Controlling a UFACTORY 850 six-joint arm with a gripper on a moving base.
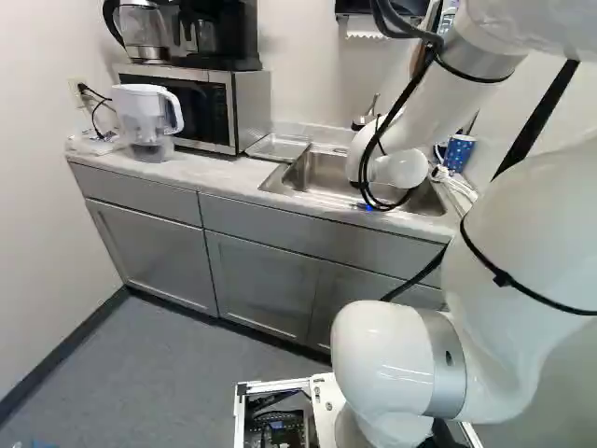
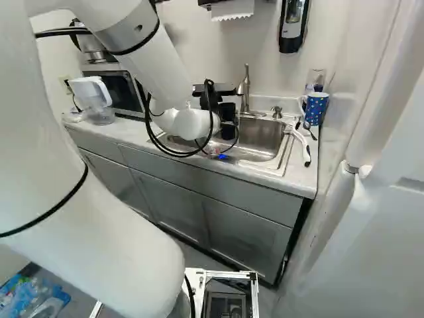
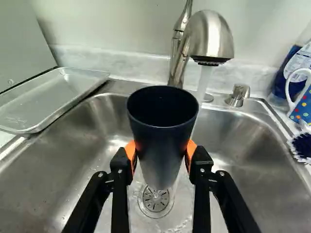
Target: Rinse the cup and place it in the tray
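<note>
One dark cup (image 3: 163,141) is clamped in your tool (image 2: 212,105): both orange pads (image 3: 191,149) press its sides, w/ one finger at 9 o'clock & the other at 3. It's approx. upright, mouth up, above the drain (image 3: 155,199) of the steel sink (image 3: 73,165).

Take 12 o'clock as straight ahead of the tool. Your faucet (image 3: 211,36) is at approx. 12 to 1, w/ water (image 3: 204,80) running down just beyond the cup's rim; you can't tell if the stream touches the cup's far side. Wet spots & ripples show on the sink floor.

At 10 o'clock, your metal tray (image 3: 51,99) lies flat on the surface (image 1: 224,173) beside the sink, well apart from the cup. A soap pump (image 3: 238,95) stands at 1 o'clock, near the faucet. Toward 2 o'clock you have a blue bottle (image 3: 291,70) & a blue dotted mug (image 3: 303,104), w/ a scrub brush (image 3: 302,144) closer to 3.

In the L base view, a microwave (image 1: 201,107) sits at approx. 11 o'clock, w/ a clear pitcher (image 1: 145,121) just beside it at 10.
</note>
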